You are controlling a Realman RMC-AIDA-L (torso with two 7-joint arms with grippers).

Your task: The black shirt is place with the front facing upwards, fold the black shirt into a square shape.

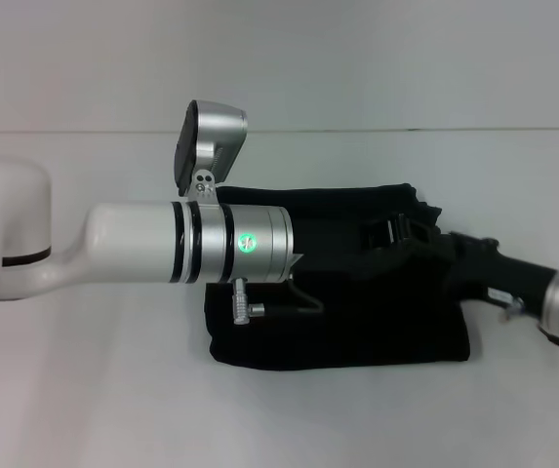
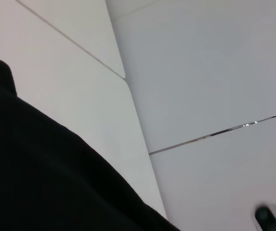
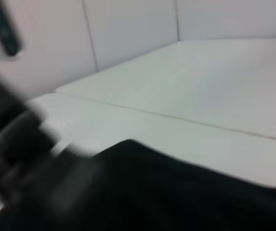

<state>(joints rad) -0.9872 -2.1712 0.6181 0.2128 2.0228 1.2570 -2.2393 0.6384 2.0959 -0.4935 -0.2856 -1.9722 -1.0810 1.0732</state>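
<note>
Shirt (image 1: 357, 322) already compact black rectangle on counter (image 1: 84, 390), plain side up, no print showing: folding looks far along.

Your left arm (image 1: 191, 244) crosses over shirt's left half, blocking its gripper; left finger state: cannot tell.

Your right gripper (image 1: 396, 234) reaches in low over shirt's far right corner, likely to pinch or press fold; whether parted or clamped, cannot tell.

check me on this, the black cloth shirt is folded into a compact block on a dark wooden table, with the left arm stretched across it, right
Not quite: the table is white, not dark wood, as the head view shows. The rest holds: the black cloth shirt lies folded into a compact block, and the left arm stretches across it.
</note>
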